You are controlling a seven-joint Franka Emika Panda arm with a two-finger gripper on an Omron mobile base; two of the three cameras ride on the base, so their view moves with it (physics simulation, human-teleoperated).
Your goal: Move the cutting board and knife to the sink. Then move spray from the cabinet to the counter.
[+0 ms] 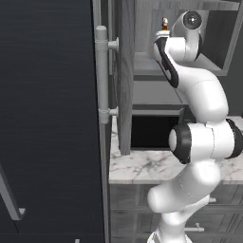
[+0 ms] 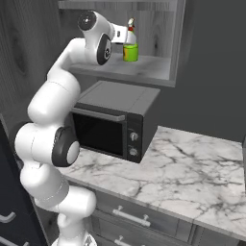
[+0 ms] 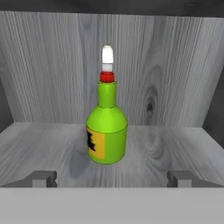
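The spray [image 3: 106, 127] stood upright on the shelf of the cabinet [image 2: 158, 29] niche, above the microwave [image 2: 113, 120], so the last part of the job looked only begun: the bottle was unlifted and the counter [image 2: 192, 173] below the cabinet had not received it. Neither board, knife nor sink could be seen from here, so whether that first part was finished could not be told.

The gripper [image 3: 112, 179] faced the spray with its jaws spread wide and empty, one fingertip to each side and short of the bottle, not touching it.

The spray was a glossy bright green bottle with a round, squat body, a narrow neck, a yellow label with a black mark, and a red collar under a white nozzle. The cabinet around it was matte grey wood grain with a dark knot behind the bottle. The counter was white marble with grey veins.
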